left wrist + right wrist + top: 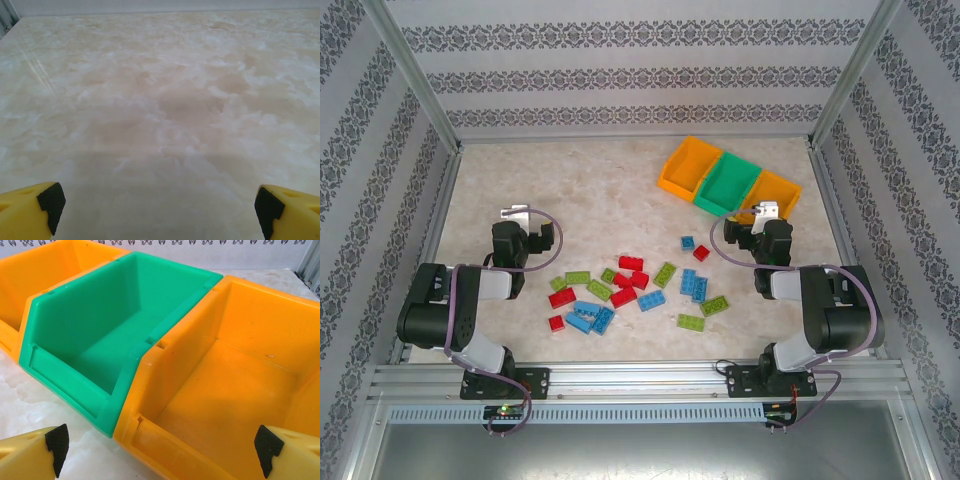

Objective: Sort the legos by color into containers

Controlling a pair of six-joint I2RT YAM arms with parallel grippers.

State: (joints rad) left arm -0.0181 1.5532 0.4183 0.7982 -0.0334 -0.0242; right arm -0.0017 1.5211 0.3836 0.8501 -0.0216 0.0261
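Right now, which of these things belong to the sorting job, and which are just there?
Part of the job:
red bricks, blue bricks and green bricks, loose on the table
green bin, far orange bin, near orange bin

Just there:
table
patterned walls
metal frame

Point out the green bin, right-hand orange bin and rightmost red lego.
green bin (pixel 105 362): right wrist view, floor.
right orange bin (pixel 225 395): right wrist view, floor.
rightmost red lego (pixel 701 253): top external view, top face.
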